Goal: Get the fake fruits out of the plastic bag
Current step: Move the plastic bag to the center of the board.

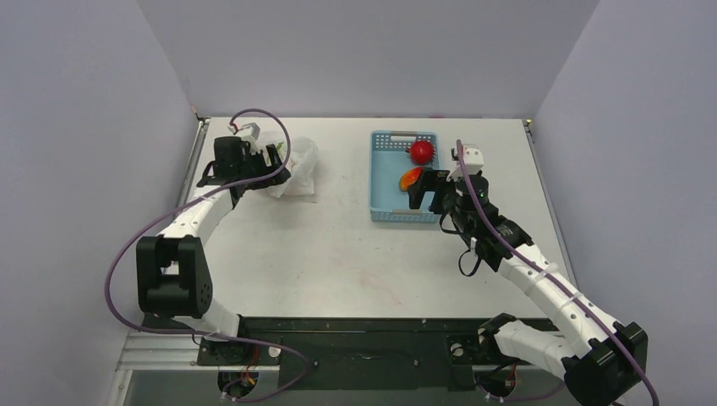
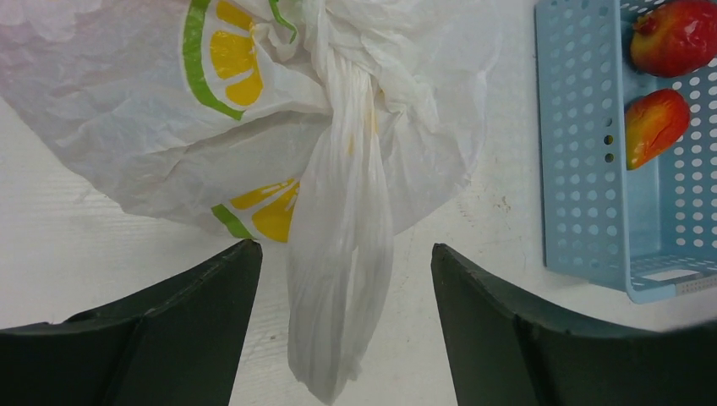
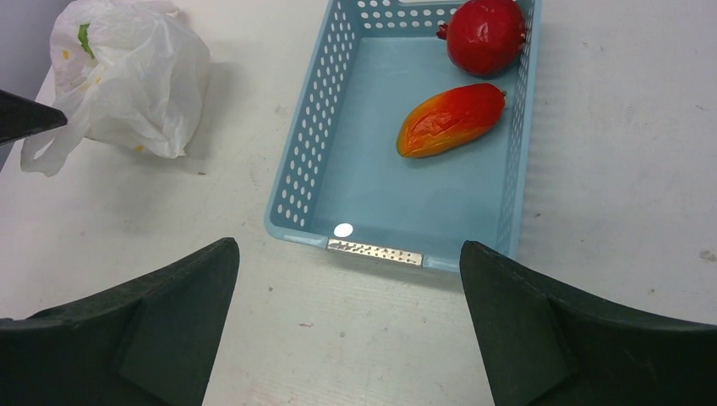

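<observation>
The plastic bag [image 1: 300,169] lies bunched and closed at the back left of the table, white with citrus-slice prints. The fake fruits are in the blue basket. In the left wrist view the bag's twisted handle [image 2: 342,254] hangs down between the fingers. My left gripper [image 1: 275,165] is open around that handle [image 2: 345,248], and the jaws stand apart from it. My right gripper [image 1: 427,190] is open and empty [image 3: 348,247], just in front of the blue basket's near rim. The bag also shows in the right wrist view [image 3: 127,76].
A light blue perforated basket [image 1: 374,182] stands right of centre and holds a round red pomegranate [image 1: 421,151] and a red-orange mango [image 1: 410,178]. Both also show in the right wrist view, pomegranate [image 3: 486,34] and mango [image 3: 450,118]. Grey walls enclose the table on three sides.
</observation>
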Robot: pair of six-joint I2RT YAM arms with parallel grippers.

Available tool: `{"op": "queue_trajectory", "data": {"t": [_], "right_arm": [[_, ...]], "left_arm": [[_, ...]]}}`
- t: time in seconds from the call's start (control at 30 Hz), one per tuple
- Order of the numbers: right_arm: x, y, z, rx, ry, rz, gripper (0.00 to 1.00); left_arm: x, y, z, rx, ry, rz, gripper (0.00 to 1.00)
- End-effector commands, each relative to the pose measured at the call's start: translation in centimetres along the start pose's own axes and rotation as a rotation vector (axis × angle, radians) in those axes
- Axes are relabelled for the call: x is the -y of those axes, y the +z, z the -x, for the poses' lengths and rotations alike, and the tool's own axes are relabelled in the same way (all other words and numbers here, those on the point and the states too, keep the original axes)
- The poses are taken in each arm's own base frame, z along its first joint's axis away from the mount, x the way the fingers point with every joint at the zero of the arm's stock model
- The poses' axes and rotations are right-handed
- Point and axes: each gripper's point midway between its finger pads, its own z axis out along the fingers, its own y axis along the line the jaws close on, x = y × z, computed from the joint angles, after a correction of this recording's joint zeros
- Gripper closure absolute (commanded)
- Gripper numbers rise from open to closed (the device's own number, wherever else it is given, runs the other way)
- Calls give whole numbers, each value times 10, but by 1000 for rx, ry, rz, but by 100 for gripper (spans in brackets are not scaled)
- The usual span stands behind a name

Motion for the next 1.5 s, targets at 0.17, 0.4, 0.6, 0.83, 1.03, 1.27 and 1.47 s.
{"op": "queue_trajectory", "data": {"t": [0.17,0.4,0.6,0.83,1.03,1.27,1.47], "right_arm": [[-11,-4,15,49,-9,37,0],[-10,-5,17,28,-35,-7,0],[-5,-9,21,47,-38,-51,0],[-24,-3,10,-19,-60,27,0],[-58,-4,-11,-92,-142,152,0],[-80,-6,-48,-144,-207,196,1],[-92,-15,-59,-141,-213,233,1]], "left_arm": [[10,21,-8,-123,8,-46,95],[29,6,-24,-160,20,-63,100],[49,-38,-52,-245,-69,-22,100],[104,-97,-136,-214,-157,-163,100],[155,-140,-197,-160,-307,-352,100],[183,-156,-230,-218,-175,-317,100],[191,-156,-222,-238,-23,-282,69]]}}
